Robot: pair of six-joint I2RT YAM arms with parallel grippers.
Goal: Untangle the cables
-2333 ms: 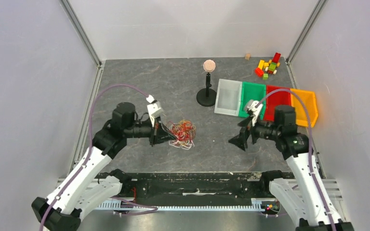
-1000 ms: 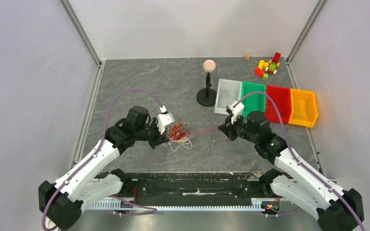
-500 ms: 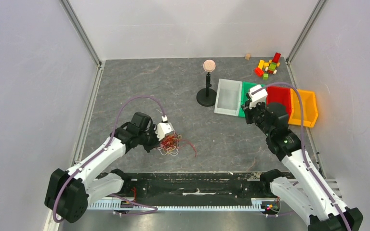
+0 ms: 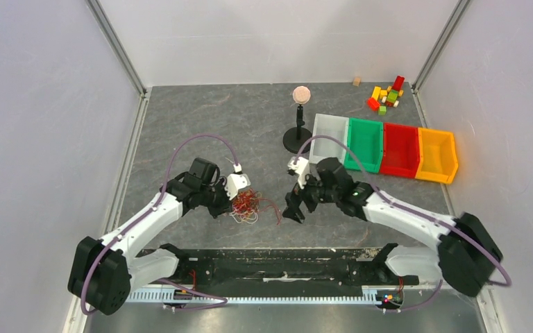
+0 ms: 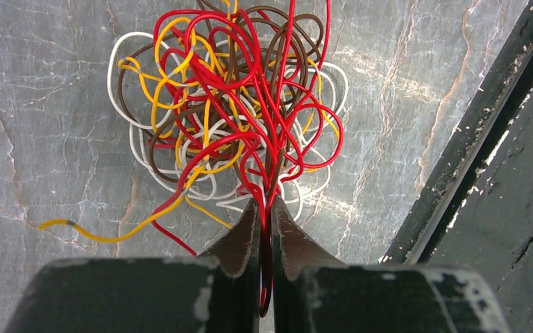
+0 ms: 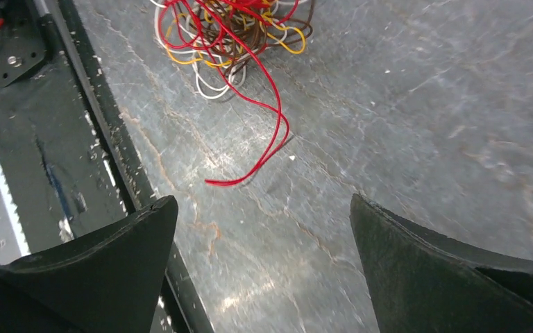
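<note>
The cables are held clenched in the jaws of the left gripper. One red strand is now drawn loose, and the right gripper is moving in toward it, jaws open.

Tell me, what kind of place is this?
Likely a robot test booth: plain white walls, two table-mounted arms, the left gripper clamping a tangle of cables, coloured bins behind.
</note>
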